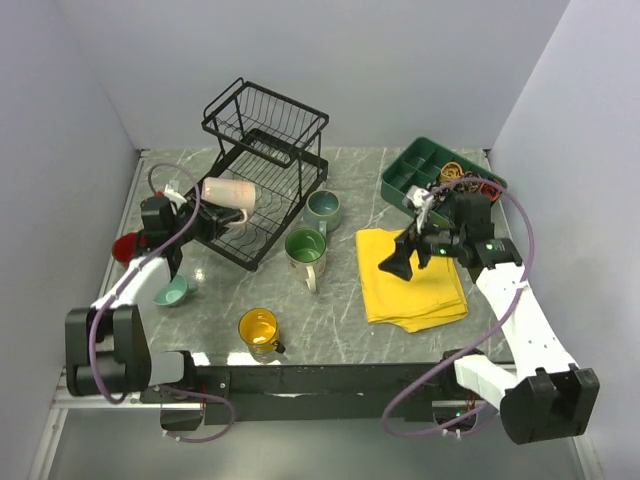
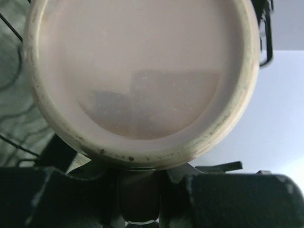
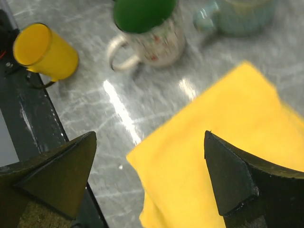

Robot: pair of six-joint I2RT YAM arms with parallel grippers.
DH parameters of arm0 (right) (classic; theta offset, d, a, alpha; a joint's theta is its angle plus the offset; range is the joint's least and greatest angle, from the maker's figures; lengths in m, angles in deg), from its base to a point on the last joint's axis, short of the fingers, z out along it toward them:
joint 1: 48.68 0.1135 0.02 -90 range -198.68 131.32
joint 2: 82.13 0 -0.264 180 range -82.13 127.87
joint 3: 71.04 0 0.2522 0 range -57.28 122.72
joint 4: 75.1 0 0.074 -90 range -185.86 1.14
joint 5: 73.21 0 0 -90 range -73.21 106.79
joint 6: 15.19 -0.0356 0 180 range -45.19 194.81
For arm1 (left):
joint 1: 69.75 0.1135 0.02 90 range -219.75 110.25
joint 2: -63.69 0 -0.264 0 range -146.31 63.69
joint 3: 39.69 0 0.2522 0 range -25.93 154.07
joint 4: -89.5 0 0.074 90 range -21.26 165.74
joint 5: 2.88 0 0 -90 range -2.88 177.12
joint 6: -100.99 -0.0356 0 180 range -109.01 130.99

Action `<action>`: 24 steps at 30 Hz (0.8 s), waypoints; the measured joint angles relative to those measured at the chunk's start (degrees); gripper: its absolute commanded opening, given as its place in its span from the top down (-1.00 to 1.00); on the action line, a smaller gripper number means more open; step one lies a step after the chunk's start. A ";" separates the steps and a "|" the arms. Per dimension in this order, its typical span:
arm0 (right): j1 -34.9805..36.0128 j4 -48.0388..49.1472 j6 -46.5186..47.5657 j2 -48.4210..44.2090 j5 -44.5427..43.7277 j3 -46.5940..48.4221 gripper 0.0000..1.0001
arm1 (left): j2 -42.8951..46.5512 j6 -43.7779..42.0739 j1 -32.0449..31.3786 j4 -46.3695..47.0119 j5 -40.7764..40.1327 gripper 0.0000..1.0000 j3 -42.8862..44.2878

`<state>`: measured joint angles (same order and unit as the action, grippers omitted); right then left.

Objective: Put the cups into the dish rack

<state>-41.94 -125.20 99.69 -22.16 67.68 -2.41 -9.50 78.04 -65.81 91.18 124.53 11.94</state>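
Note:
My left gripper [image 1: 207, 216] is shut on the lilac-beige mug [image 1: 229, 192] and holds it on its side at the left side of the black wire dish rack [image 1: 268, 135], by the lower tier. In the left wrist view the mug's base [image 2: 142, 71] fills the frame above the gripper [image 2: 137, 190]. My right gripper [image 1: 401, 262] is open and empty above the yellow cloth [image 1: 415, 285]. On the table are a green-lined floral mug [image 1: 305, 250], a teal mug [image 1: 323, 208], a yellow mug [image 1: 259, 328], a red mug [image 1: 127, 246] and a teal mug on its side [image 1: 172, 292].
A green compartmented tray [image 1: 425, 170] with small items stands at the back right. The right wrist view shows the gripper [image 3: 149, 175] over the cloth [image 3: 223, 137], with the yellow mug [image 3: 45, 50], floral mug [image 3: 149, 35] and teal mug [image 3: 242, 14] beyond. Grey walls close in both sides.

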 measured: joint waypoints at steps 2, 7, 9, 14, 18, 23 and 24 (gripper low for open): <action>-3.10 1.49 -0.61 -0.52 1.01 -4.07 -1.00 | -2.64 -3.13 0.00 -2.67 -1.27 0.98 3.19; -11.32 6.34 -1.40 -1.31 4.94 -8.72 -1.00 | -9.11 -9.86 0.00 -6.56 -5.16 0.98 11.89; -12.26 7.45 -1.51 -1.68 6.16 -8.98 -1.00 | -11.78 -11.89 0.00 -7.04 -6.69 0.98 14.69; -13.40 10.03 -2.23 -4.63 9.20 -10.36 -1.00 | -18.69 -16.26 0.00 -8.22 -9.90 0.98 20.44; -14.08 11.02 -2.56 -5.68 10.19 -10.38 -1.00 | -22.80 -20.59 0.00 -11.63 -12.79 0.98 24.46; -14.71 11.47 -2.75 -5.70 10.69 -10.38 -1.00 | -26.95 -26.71 -0.07 -15.39 -15.74 0.98 30.75; -14.75 11.50 -2.75 -5.70 10.78 -10.38 -1.00 | -27.80 -27.82 -0.11 -15.78 -16.24 0.99 31.91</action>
<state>-56.69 -113.70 96.94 -27.87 78.46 -12.79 -37.30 50.21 -65.92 75.40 108.29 43.85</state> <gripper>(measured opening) 0.998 0.286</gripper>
